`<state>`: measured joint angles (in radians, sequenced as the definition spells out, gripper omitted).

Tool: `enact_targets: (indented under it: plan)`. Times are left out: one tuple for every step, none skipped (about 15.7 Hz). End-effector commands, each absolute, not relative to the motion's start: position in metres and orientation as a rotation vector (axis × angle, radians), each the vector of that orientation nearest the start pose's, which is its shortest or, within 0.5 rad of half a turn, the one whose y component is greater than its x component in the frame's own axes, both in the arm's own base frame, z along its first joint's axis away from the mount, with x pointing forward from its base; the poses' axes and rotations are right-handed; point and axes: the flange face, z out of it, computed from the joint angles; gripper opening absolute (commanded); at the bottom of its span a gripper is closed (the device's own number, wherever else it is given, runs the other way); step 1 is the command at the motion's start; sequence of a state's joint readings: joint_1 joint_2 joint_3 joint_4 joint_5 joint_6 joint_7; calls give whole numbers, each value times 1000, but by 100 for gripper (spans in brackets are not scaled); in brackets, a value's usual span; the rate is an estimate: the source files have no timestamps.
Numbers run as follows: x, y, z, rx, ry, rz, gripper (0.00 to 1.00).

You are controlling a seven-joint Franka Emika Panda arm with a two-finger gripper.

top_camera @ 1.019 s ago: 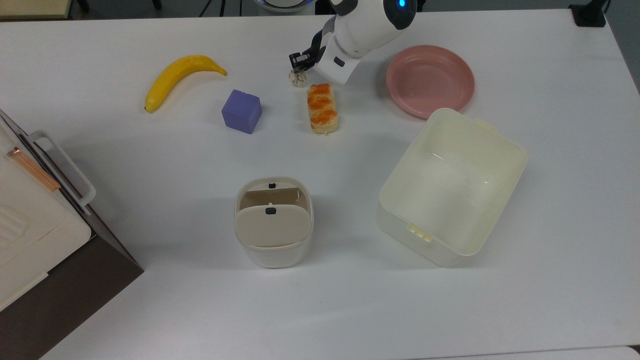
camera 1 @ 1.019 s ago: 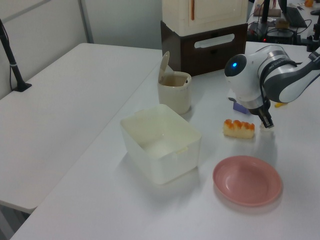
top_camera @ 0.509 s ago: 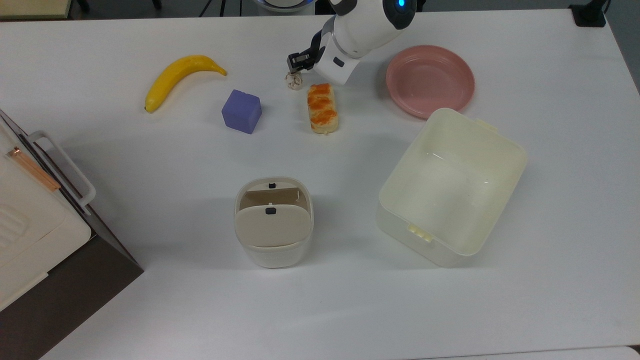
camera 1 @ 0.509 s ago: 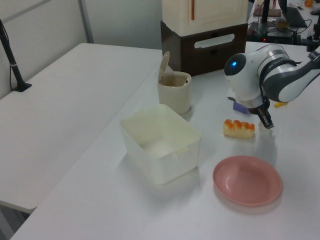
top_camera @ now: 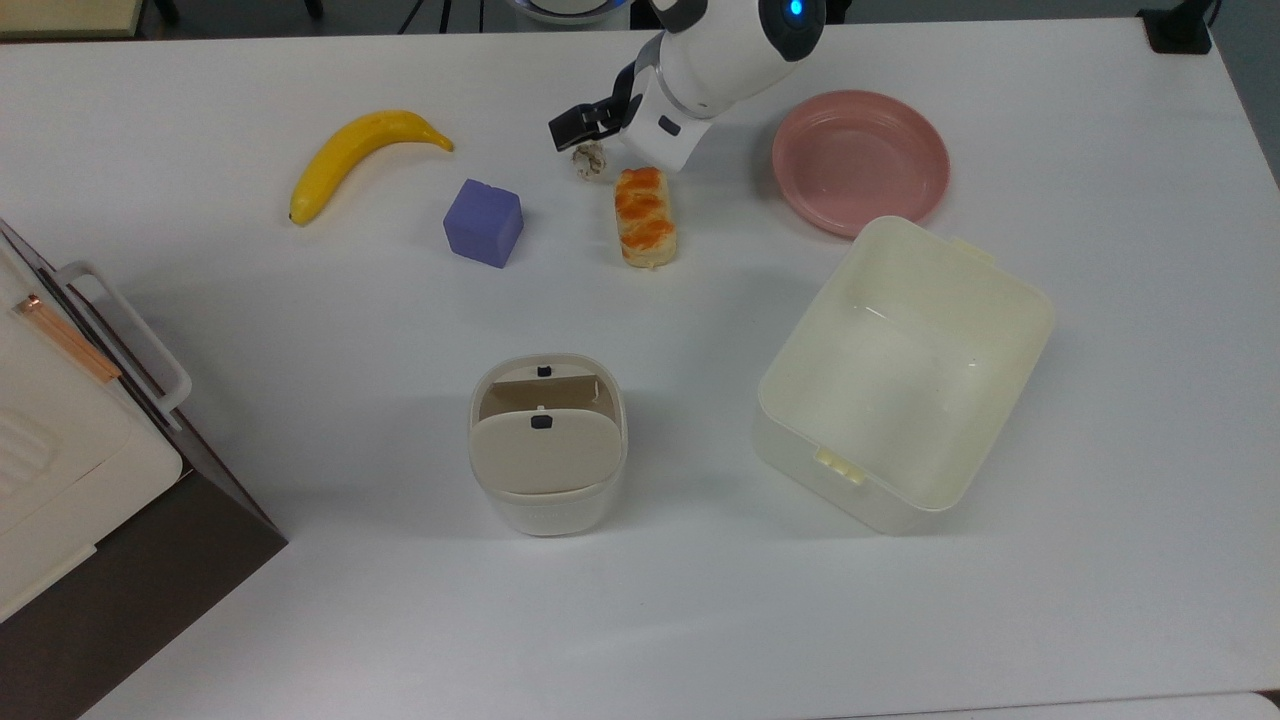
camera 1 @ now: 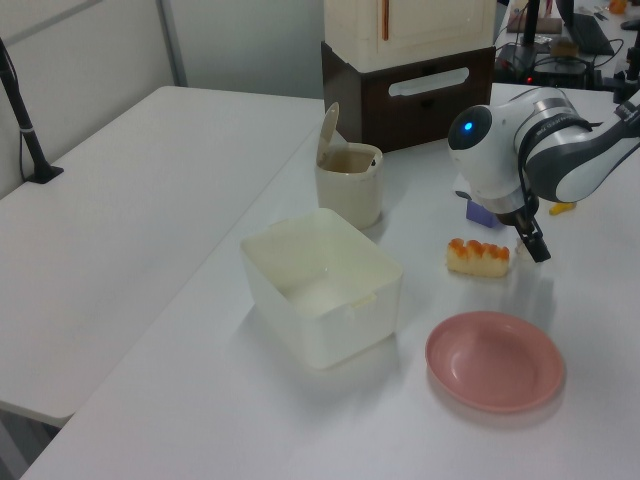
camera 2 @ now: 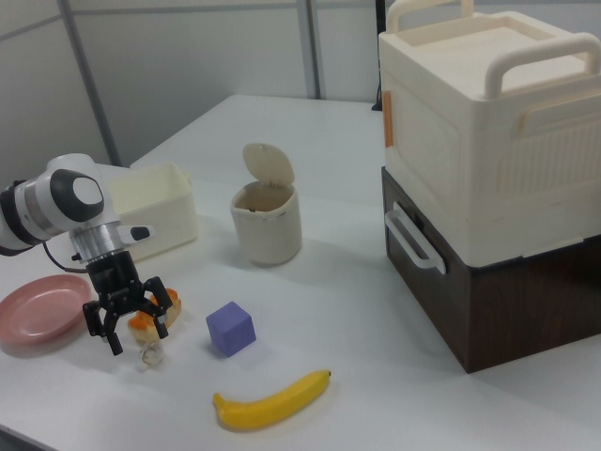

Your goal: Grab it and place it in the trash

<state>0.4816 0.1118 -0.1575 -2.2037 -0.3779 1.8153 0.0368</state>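
The tiny crumpled paper wad (top_camera: 590,160) lies on the white table between the purple cube (top_camera: 484,222) and the orange-glazed bread stick (top_camera: 645,216); the right view shows the wad (camera 2: 150,355) resting on the tabletop. My gripper (top_camera: 578,126) hovers just above it, open, with nothing between its fingers (camera 2: 113,336). In the right view the gripper (camera 2: 134,329) straddles the spot over the wad. The trash (top_camera: 548,445) is a small white bin with its beige lid tilted up, near the middle of the table, far from the gripper (camera 1: 535,246).
A banana (top_camera: 360,155) lies at the top view's left. A pink plate (top_camera: 860,160) and a large cream box (top_camera: 905,375) sit at the top view's right. A stacked cream and brown cabinet (camera 2: 488,178) stands at the table's edge.
The gripper has stayed about where it was, its fingers spreading. The wad has stayed on the table, nudged slightly left.
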Motion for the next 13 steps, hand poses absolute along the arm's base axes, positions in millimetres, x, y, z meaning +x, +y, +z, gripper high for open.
enact_targets:
  plan:
    - [473,113,308,-3381,-900,792,96]
    - [473,113,308,-3375,-913,798,93]
    - [473,112,305,-3374,-914,806,89]
    - [473,113,300,-3371,-920,822,84]
    - [473,112,299,-3371,-917,825,71]
    - [472,113,298,-3368,-925,828,62]
    - [472,112,298,-3362,-935,833,53]
    - [472,112,298,-3357,-945,835,44]
    - [472,112,298,-3351,-957,838,42]
    - [473,113,299,-3345,-971,835,41]
    - [472,112,298,-3335,-990,845,40]
    - [472,112,298,-3330,-1001,844,34]
    - [472,112,298,-3330,-1001,844,27]
